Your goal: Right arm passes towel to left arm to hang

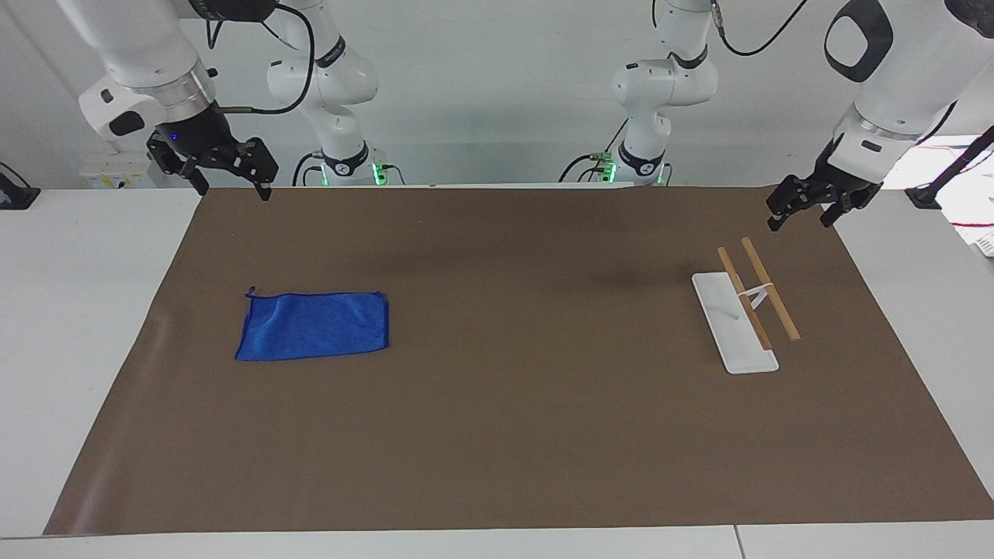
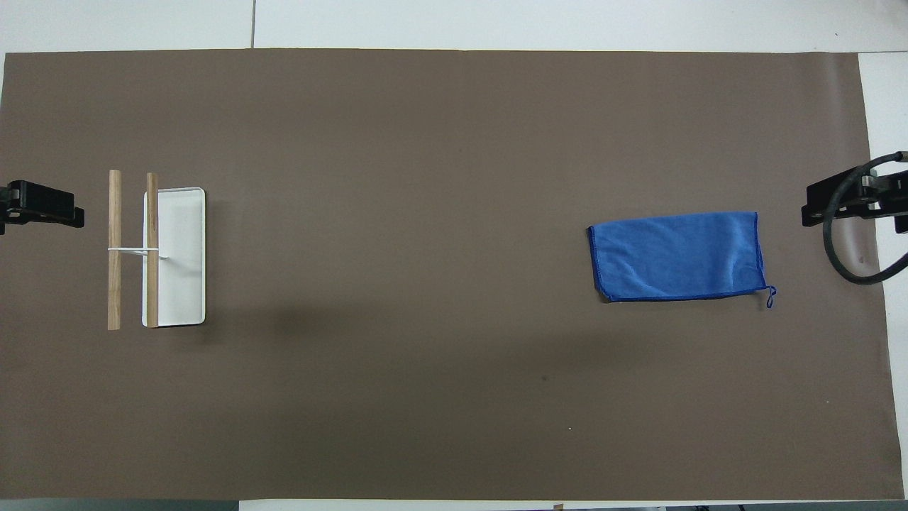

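The worktop (image 1: 93, 326) is white, and a large brown mat (image 1: 512, 404) covers most of it. Both arms hang raised about midway along the mat's short edges, one at each end.

The right arm (image 1: 144, 54) comes down over the middle of the mat's edge at its own end. Its pincer (image 1: 233, 182) is raised clear of the surface, its two fingers spread wide apart and gripping nothing (a small blue light shows on its body). A black cable loops to the wrist. In the overhead view only part of this pincer (image 2: 851, 202) shows at the frame's edge.

The left arm (image 1: 901, 78) hangs over the mat's edge at the other end. Its pincer (image 1: 800, 210) is likewise raised and empty, fingers parted. The overhead view catches only its tip (image 2: 42, 206).

The towel (image 1: 314, 326), a bright blue cloth, lies flat on the mat toward the right arm's end, slightly nearer the robots than the right pincer and apart from it. Its small corner loop (image 2: 770, 294) sits at the corner nearest the robots and the right arm's end.

The hanging rack (image 1: 745, 310) stands on the mat toward the left arm's end: a white rectangular base (image 2: 181, 255) carrying two parallel wooden bars (image 2: 114, 248) joined by a thin white crosspiece. Nothing hangs on it. It is well apart from the towel.
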### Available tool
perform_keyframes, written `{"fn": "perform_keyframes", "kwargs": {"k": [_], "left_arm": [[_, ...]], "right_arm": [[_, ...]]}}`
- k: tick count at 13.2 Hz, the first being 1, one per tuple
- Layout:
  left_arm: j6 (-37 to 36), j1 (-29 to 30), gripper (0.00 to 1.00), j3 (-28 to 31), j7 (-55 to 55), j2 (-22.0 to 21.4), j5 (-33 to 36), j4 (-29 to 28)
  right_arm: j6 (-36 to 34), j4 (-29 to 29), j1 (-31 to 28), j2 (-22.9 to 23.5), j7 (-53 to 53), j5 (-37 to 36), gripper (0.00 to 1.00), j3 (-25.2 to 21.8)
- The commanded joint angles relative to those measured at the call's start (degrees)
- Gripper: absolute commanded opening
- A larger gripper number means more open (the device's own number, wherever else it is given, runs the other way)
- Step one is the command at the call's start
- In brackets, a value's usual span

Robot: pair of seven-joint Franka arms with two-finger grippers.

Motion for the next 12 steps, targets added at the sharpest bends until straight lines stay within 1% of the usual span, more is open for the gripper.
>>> {"fn": "perform_keyframes", "kwargs": {"k": [1, 8, 9, 10, 11, 12], "left_arm": [[-0.38, 0.12, 1.0, -0.23, -0.85, -1.05, 1.18, -0.77], [-0.38, 0.12, 1.0, -0.23, -0.85, -1.05, 1.18, -0.77], [-0.29, 0.12, 1.0, -0.23, -0.85, -1.05, 1.18, -0.77], [-0.38, 0.12, 1.0, -0.23, -0.85, -1.05, 1.18, -0.77], [-0.29, 0.12, 1.0, -0.23, -0.85, -1.05, 1.18, -0.77], [-0.38, 0.12, 1.0, -0.23, -0.85, -1.05, 1.18, -0.77]], "right_arm": [[0.47, -0.18, -0.09, -0.15, -0.74, 0.28, 1.0, 0.06], [0.55, -1.24, -0.35, -0.58, -1.09, 0.37, 1.0, -0.03], [0.73, -2.8, -0.53, -1.28, -1.01, 0.28, 1.0, -0.03], [3.43, -5.34, -0.61, -2.33, -1.09, 0.37, 1.0, -0.03], [7.37, -11.29, -0.53, -4.95, -1.35, 0.37, 1.0, -0.03], [10.8, -14.57, -0.7, -6.46, -2.66, 0.37, 1.0, -0.03]]}}
